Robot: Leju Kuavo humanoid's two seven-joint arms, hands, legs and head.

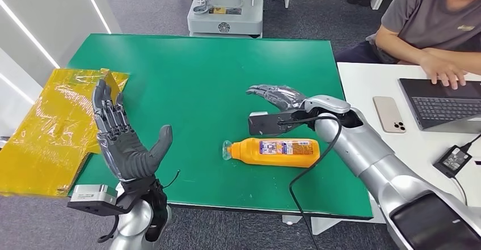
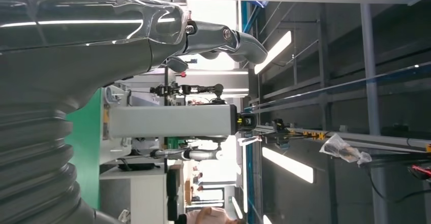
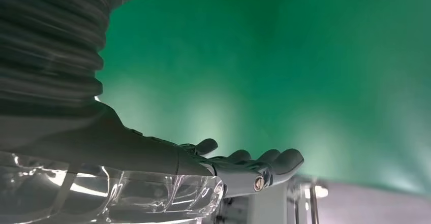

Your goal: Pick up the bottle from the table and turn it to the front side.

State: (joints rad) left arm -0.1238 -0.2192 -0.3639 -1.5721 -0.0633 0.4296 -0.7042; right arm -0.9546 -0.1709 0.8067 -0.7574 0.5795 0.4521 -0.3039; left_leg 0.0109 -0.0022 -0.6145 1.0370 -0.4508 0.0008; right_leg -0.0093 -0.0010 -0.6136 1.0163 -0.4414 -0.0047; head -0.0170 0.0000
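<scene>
Head view — green table (image 1: 198,74), grey floor (image 1: 142,6)

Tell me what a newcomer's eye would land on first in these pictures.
First the orange bottle lying on its side on the bright green table, cap pointing toward the robot's left. Next the two robot hands over that table: the left hand raised with fingers spread, the right hand open just beyond the bottle, not touching it. Crumpled yellow plastic sheeting lies at the table's left edge.

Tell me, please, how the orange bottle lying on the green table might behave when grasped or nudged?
The orange bottle lies on its side on the green table, so a nudge would probably roll it. Its rounded, glossy plastic body may slip in a loose grip. It looks full, so likely fairly heavy.
</scene>
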